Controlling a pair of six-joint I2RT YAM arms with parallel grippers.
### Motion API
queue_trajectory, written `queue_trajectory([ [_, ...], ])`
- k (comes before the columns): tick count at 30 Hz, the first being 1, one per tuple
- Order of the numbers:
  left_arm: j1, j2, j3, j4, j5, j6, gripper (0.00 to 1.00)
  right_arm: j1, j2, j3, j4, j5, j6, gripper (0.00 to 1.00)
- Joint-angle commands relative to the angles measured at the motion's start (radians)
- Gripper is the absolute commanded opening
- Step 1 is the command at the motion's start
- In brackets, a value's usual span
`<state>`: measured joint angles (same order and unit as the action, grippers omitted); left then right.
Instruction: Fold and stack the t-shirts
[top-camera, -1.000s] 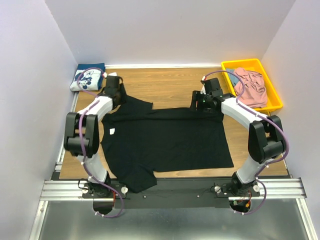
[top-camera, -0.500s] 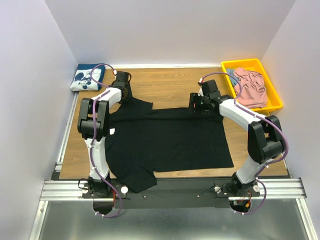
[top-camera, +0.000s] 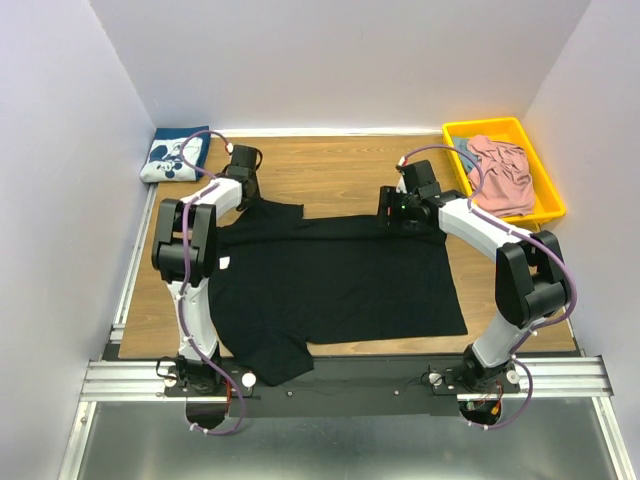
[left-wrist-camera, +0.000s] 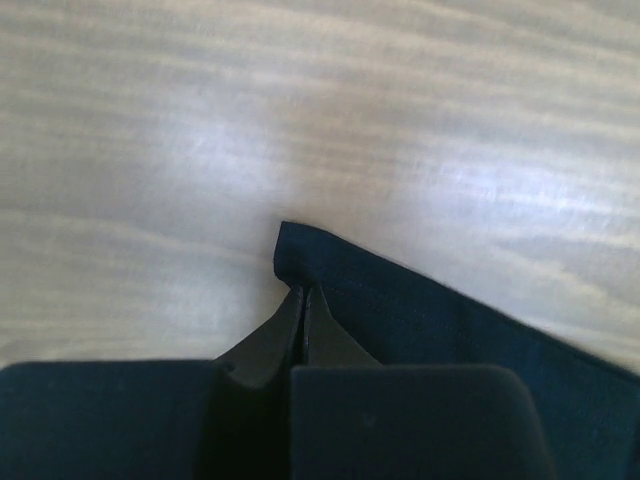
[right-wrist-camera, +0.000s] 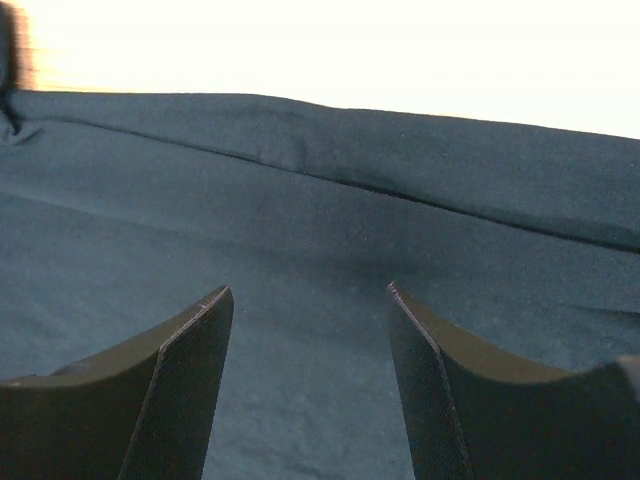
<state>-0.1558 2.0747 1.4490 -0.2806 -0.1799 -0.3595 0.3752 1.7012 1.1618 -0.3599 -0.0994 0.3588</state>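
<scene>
Now our left gripper has snapped shut on a corner of the black shirt, which lies flat on the table. Our right gripper hangs spread over its far edge. We think 1 fold can start once both sides are held.

Bright, even light overhead; glare sheens the blurred table, right wrist view's background blown white.

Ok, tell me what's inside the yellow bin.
The yellow bin holds a crumpled pink shirt, with a sliver of bluish cloth showing beside it. Whatever lies beneath the shirt is covered.
</scene>
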Motion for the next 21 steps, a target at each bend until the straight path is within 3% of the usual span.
queue_trajectory([
  [1, -0.002, -0.128, -0.05, -0.034, 0.036, -0.004, 0.0, 0.008, 0.0, 0.024, 0.01, -0.014, 0.003, 0.7],
  [8, -0.007, -0.329, -0.166, -0.113, 0.141, 0.025, 0.0, 0.01, 0.028, 0.078, 0.009, -0.02, -0.009, 0.69],
  [13, -0.011, -0.542, -0.369, -0.166, 0.267, 0.04, 0.0, 0.01, 0.067, 0.125, 0.009, -0.039, -0.012, 0.69],
  [21, -0.013, -0.755, -0.533, -0.325, 0.362, 0.074, 0.0, 0.011, 0.158, 0.225, 0.009, -0.079, -0.021, 0.69],
])
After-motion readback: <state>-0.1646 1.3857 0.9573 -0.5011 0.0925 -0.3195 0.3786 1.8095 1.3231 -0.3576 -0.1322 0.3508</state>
